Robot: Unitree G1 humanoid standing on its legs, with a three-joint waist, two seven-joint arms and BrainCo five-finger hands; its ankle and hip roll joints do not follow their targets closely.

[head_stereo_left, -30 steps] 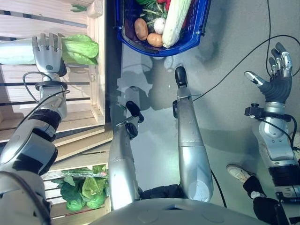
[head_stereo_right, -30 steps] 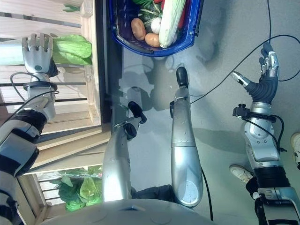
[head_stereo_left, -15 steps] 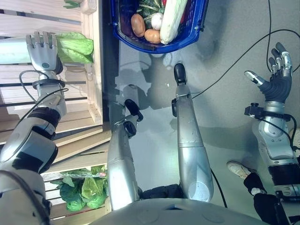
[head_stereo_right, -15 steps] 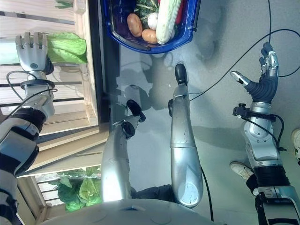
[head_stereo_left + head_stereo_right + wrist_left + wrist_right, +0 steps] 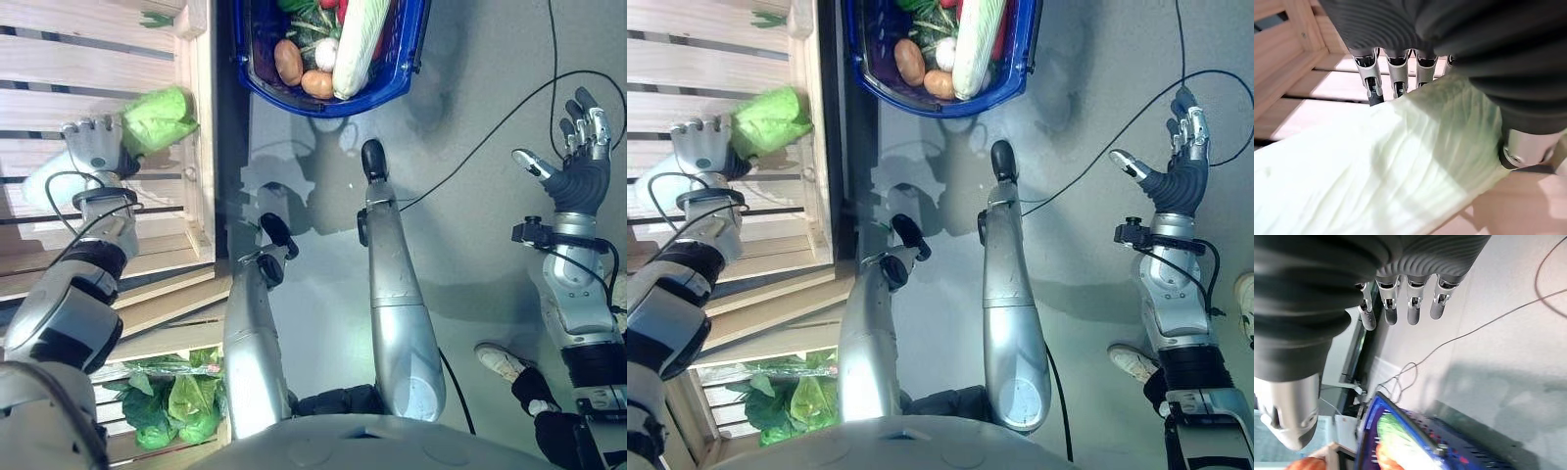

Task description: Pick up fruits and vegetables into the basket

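Observation:
A long pale napa cabbage (image 5: 157,116) with a green leafy end lies slanted in the wooden crate (image 5: 201,147) on my left. My left hand (image 5: 90,145) is on its middle. In the left wrist view the fingers (image 5: 1374,81) reach over the cabbage (image 5: 1400,166) and the thumb presses its other side. The blue basket (image 5: 411,59) stands on the floor ahead, holding potatoes (image 5: 288,61), a long pale cabbage (image 5: 358,44), a white bulb and greens. My right hand (image 5: 578,166) hangs open over the grey floor at the far right, fingers (image 5: 1413,303) straight.
A second crate section near me holds bagged leafy greens (image 5: 176,401). A small green stem (image 5: 157,18) lies at the crate's far end. The crate's side wall stands between the cabbage and the basket. A person's shoe (image 5: 500,357) is at the lower right.
The cabbage has turned from lying along the slats to a slant, its leafy end up by the crate wall. My left hand has come nearer with it. The right hand has not moved.

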